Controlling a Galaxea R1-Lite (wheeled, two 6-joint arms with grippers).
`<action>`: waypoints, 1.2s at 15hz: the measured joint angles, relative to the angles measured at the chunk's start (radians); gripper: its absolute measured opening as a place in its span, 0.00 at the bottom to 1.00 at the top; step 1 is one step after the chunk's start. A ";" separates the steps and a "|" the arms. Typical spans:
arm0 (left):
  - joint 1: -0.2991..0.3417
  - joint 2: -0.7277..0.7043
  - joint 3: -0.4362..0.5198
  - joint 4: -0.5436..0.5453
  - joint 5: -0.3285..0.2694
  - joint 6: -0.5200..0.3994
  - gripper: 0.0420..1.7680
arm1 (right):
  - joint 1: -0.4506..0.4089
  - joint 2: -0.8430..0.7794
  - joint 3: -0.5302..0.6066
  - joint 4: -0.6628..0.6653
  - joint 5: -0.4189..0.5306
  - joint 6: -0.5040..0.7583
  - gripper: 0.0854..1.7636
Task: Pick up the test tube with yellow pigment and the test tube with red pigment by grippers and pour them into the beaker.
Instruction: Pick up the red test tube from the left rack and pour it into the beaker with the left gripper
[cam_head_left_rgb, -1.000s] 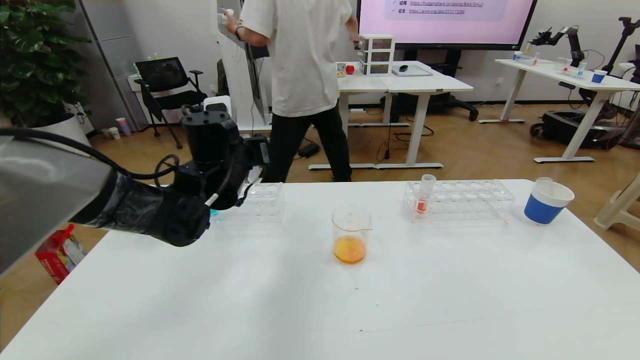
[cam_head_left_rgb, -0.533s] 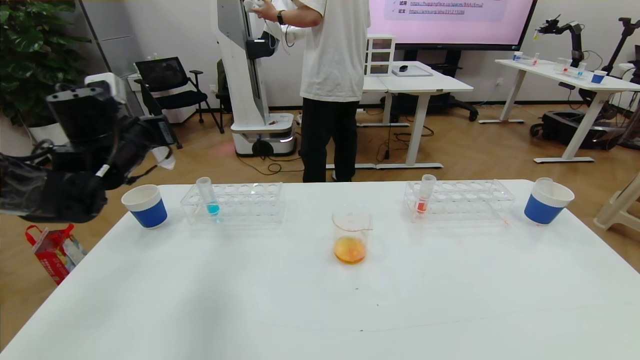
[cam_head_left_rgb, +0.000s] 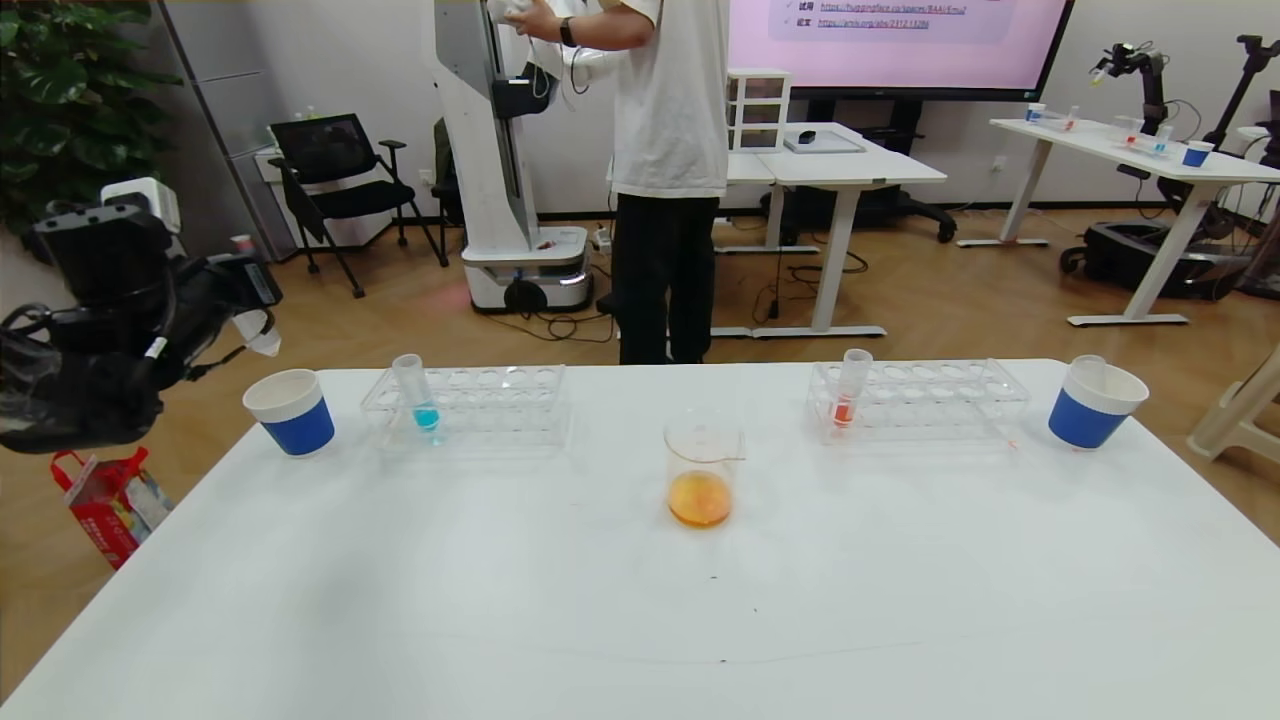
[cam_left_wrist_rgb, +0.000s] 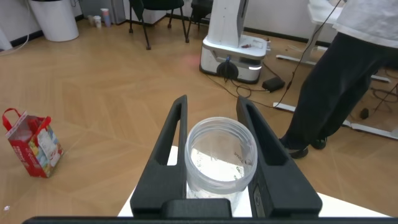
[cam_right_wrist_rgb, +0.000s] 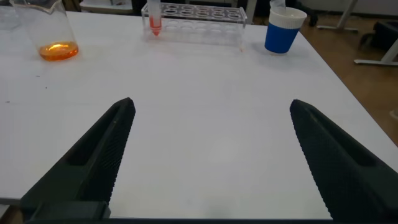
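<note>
Left gripper (cam_head_left_rgb: 250, 310) at mid-left of the head frame, clamped on an emptied-looking clear tube (cam_left_wrist_rgb: 221, 155), above and just beside the left paper cup (cam_head_left_rgb: 291, 411). Right gripper (cam_right_wrist_rgb: 208, 155) spread wide, hovering low over the table (cam_head_left_rgb: 640, 600), unseen from the head. Beaker (cam_head_left_rgb: 702, 468) at centre, holding orange liquid. Red-pigment tube (cam_head_left_rgb: 848, 388) upright in the right rack (cam_head_left_rgb: 915, 400). Likely trouble: releasing off-centre, bouncing the tube off the cup rim onto the floor; or tipping the light cup
</note>
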 joint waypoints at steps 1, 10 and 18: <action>0.006 0.020 -0.005 -0.003 0.000 0.001 0.29 | 0.000 0.000 0.000 0.000 0.000 0.000 0.98; 0.023 0.255 -0.020 -0.213 0.003 -0.001 0.29 | 0.000 0.000 0.000 0.000 0.000 0.000 0.98; 0.023 0.298 -0.018 -0.229 0.004 0.001 0.66 | 0.000 0.000 0.000 0.000 0.000 0.000 0.98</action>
